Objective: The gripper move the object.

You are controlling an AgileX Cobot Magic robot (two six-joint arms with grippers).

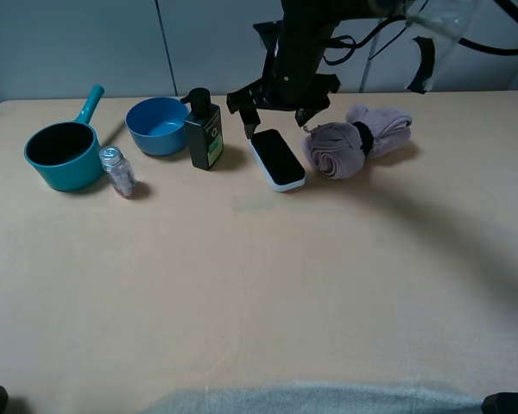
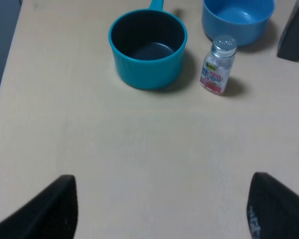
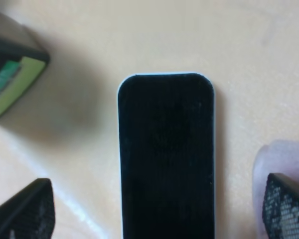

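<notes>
Black-topped, white-based, the object (image 1: 277,159) lies upper centre of the overhead frame, between bottle (image 1: 205,131) and towel (image 1: 356,141). The right gripper (image 1: 273,115) hovers spread above it — descending skewed, a finger could snag the towel.

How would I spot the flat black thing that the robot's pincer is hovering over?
Look along the far edge of the table, between the dark pump bottle and the rolled pink towel. The flat block lies there: black top, white base, rounded corners, the only low slab among taller neighbours.
</notes>
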